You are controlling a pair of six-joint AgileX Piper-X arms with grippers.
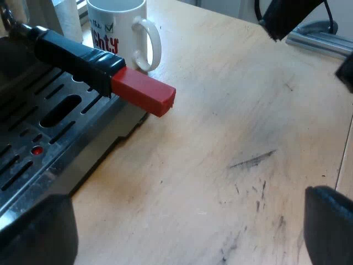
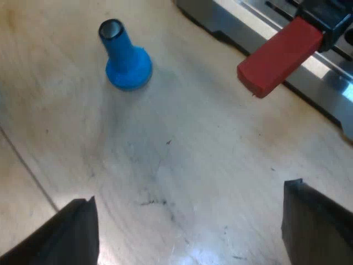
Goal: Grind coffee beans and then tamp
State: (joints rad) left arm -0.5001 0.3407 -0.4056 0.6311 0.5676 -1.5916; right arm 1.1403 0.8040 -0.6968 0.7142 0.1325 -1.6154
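Ahead of my left gripper (image 1: 185,232), whose fingers are spread wide over bare table (image 1: 231,110), the handle (image 1: 83,58) juts from the machine (image 1: 33,138). Its red end (image 1: 144,91) overhangs the wood, and a white mug (image 1: 124,30) stands just beyond it. Beyond my right gripper (image 2: 190,226), likewise wide and holding nothing, a blue tamper (image 2: 127,58) stands base-down, well apart from the red end, with open wood between.

Bright, even light, pale glare on the wooden table (image 2: 182,248), soft shadow beneath the red handle end (image 1: 144,91).
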